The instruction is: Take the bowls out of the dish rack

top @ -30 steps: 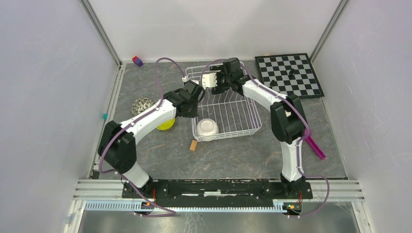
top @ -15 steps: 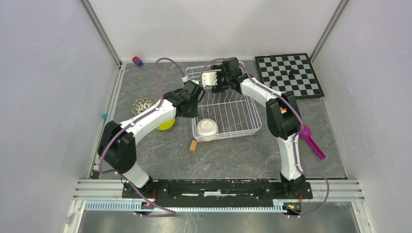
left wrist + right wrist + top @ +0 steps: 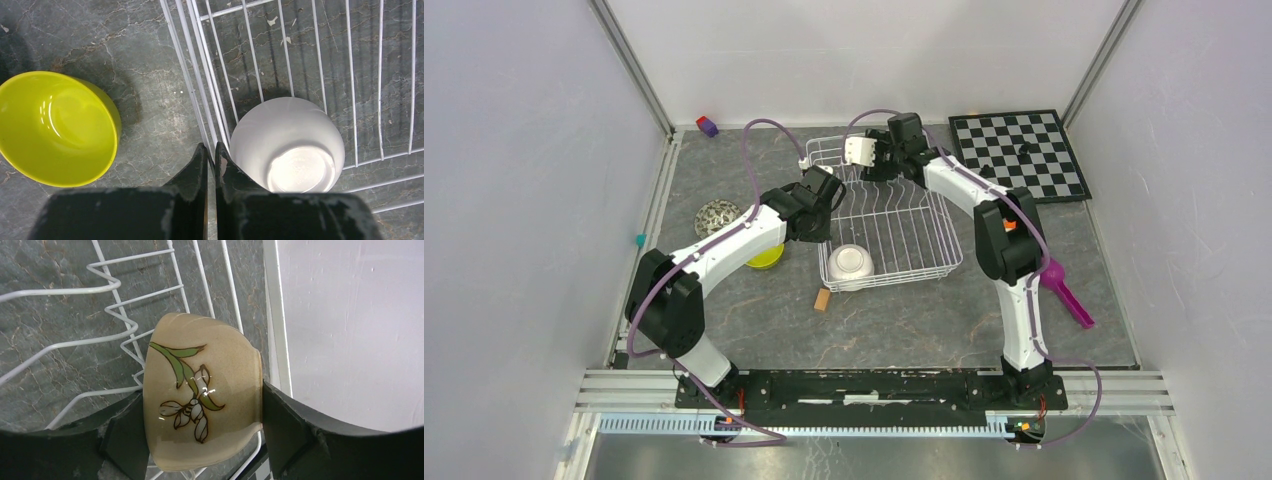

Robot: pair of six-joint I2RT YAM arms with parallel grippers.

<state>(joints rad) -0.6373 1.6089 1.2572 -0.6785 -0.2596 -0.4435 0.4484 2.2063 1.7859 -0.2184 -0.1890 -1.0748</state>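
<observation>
The white wire dish rack [image 3: 904, 225] stands mid-table. One white bowl [image 3: 851, 263] sits upside down in its near left corner and also shows in the left wrist view [image 3: 287, 145]. My right gripper [image 3: 871, 157] is shut on a beige bowl [image 3: 857, 151] painted with a flower [image 3: 202, 390], and holds it at the rack's far edge [image 3: 115, 305]. My left gripper [image 3: 211, 156] is shut on the rack's left wall wire [image 3: 200, 100]. A lime-green bowl [image 3: 55, 127] stands on the table beside the rack. A patterned bowl [image 3: 717, 216] sits further left.
A chessboard [image 3: 1018, 153] lies at the back right. A purple scoop [image 3: 1066, 292] lies right of the rack and a small wooden block [image 3: 823, 299] in front of it. A purple and red block [image 3: 708, 126] sits at the back left. The white back wall [image 3: 350, 330] is close behind the bowl.
My right gripper has moved to the beige bowl at the rack's far edge and just closed on it. The left arm and the white bowl have not moved.
</observation>
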